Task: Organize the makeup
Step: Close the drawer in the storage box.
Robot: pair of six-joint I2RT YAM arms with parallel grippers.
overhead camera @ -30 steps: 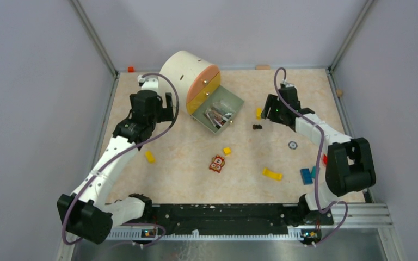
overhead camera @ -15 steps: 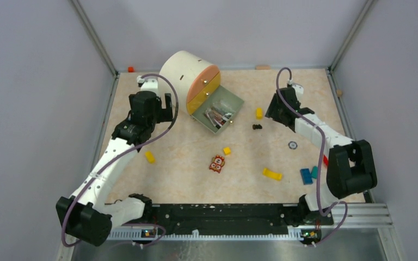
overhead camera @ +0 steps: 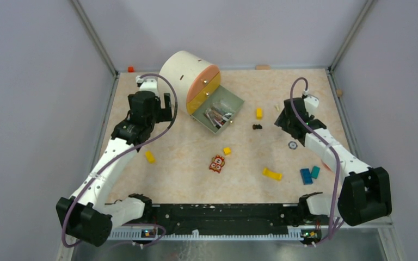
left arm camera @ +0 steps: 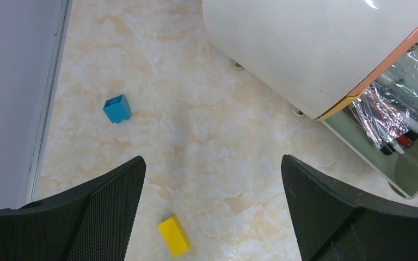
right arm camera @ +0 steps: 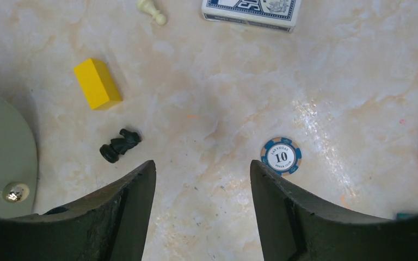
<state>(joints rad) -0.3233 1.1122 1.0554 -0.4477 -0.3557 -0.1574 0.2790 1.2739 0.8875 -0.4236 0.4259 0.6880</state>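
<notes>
The makeup lies in the open green drawer of a round cream organizer. In the left wrist view it shows as thin dark and red sticks on crinkled foil, at the right edge. My left gripper hovers just left of the organizer; its jaws stand wide apart over bare table, and the left gripper holds nothing. My right gripper is well right of the drawer. The right gripper is open and empty, over bare table between a black chess piece and a poker chip.
Yellow blocks are scattered about. An orange toy figure lies mid-table. Blue blocks sit near the right arm. A card box and a white pawn lie beyond the right gripper. A blue block sits by the left wall.
The right arm has swung to the right and back toward the near side, away from the drawer. The left arm has stayed put.
</notes>
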